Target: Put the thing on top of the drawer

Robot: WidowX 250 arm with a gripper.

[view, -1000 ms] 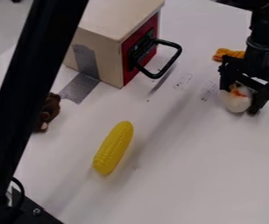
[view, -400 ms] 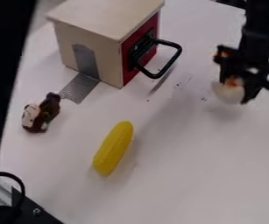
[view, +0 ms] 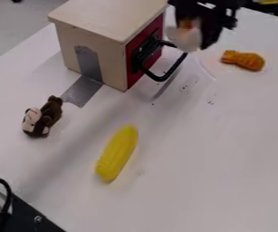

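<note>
At the top right of the view hangs the black gripper [view: 195,32], shut on a white, rounded thing [view: 188,38] with an orange-red patch. They are up in the air, just right of the drawer box and near its handle. The box is a pale wooden drawer [view: 107,18] with a flat bare top and a red front that faces right. Its black loop handle [view: 159,78] sticks out toward the right.
A yellow corn cob [view: 117,153] lies at the middle of the white table [view: 195,181]. A brown plush toy [view: 43,117] lies left of it. An orange toy [view: 244,60] rests right of the handle. Grey tape runs down the box's side onto the table.
The gripper has lifted the white thing and carried it up and left, close to the drawer. The arm's dark link has left the left side, uncovering the plush toy.
</note>
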